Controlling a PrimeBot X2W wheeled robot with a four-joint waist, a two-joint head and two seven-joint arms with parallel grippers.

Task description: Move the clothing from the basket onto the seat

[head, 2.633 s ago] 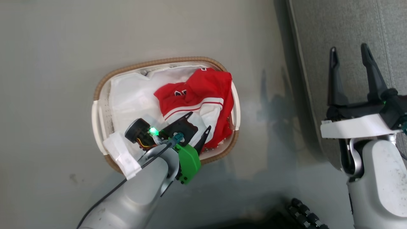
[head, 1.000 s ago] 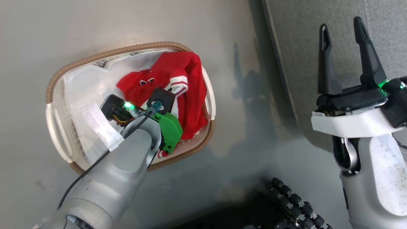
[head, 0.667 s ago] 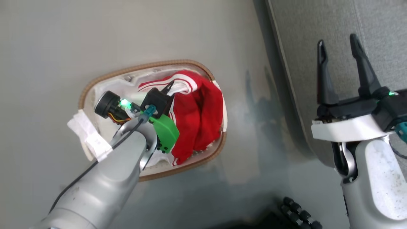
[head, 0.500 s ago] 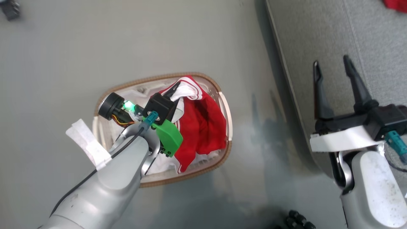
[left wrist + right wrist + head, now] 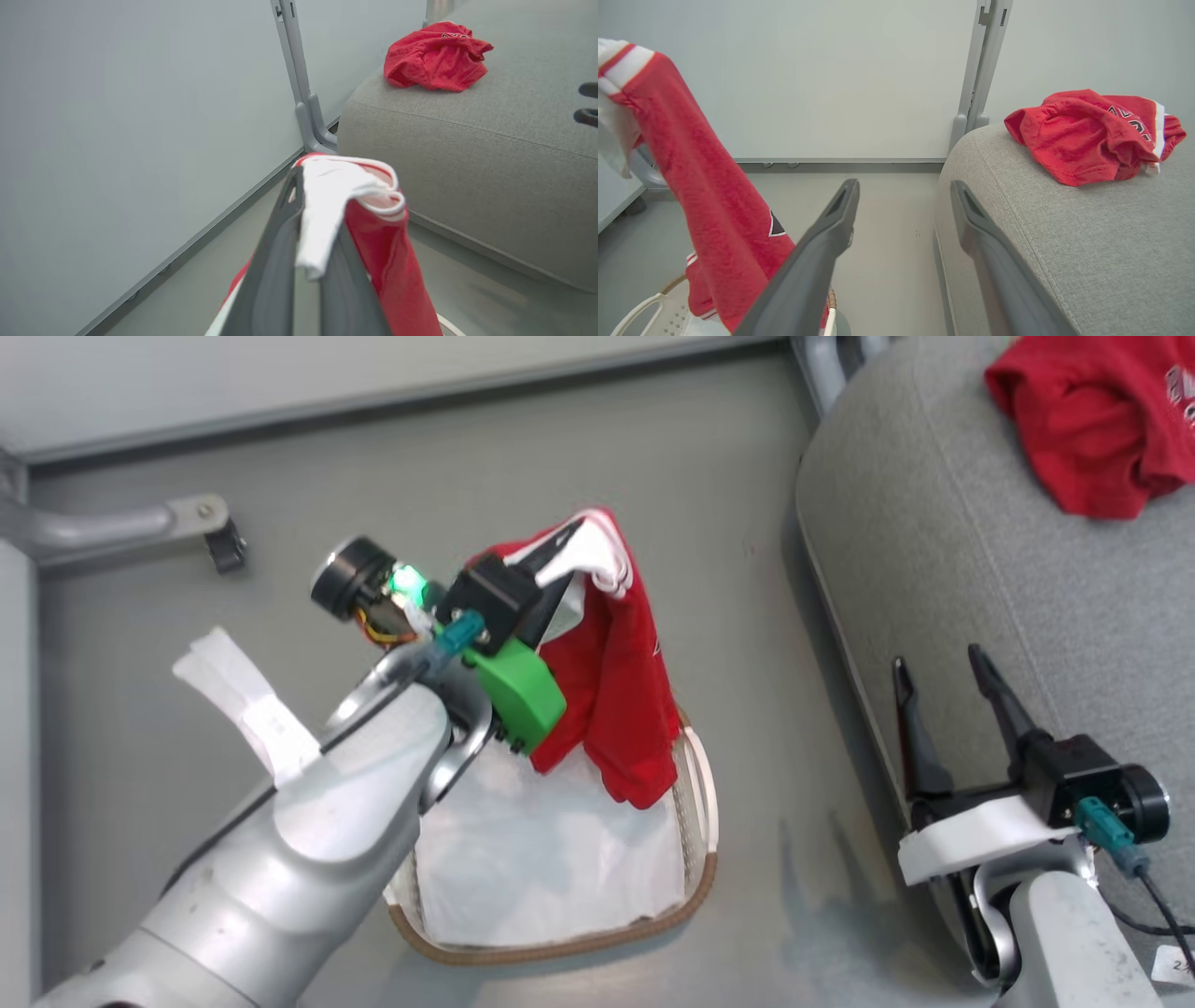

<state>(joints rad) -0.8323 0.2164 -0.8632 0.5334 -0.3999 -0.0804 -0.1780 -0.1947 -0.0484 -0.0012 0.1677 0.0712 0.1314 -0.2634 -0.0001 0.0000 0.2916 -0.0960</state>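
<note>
The left gripper (image 5: 562,545) is pinched on a white, striped edge of a red jersey (image 5: 621,681); in the left wrist view the two dark fingers (image 5: 275,261) lie close together with the white fabric bunched between them. The jersey hangs from that grip in a long fold, with its lower end over the right side of the basket (image 5: 560,947). I cannot tell whether the hem is fully clear of the rim. The basket stands on the floor (image 5: 560,448), and the part of it that shows holds the plain white liner sheet (image 5: 541,859). The arm and the hanging jersey hide some of the inside, so more clothing could lie there unseen. To the right, well apart from the basket, is the grey seat (image 5: 934,569), where a second red garment (image 5: 1092,439) lies crumpled near its far corner. The right gripper (image 5: 938,658) hovers at the seat's near edge, fingers spread and holding nothing. By my judgement the task is well along: one piece is delivered and one is in the air but not yet carried across. What is left is to bring the jersey over the seat, let it go there, and check the basket for anything hidden.
</note>
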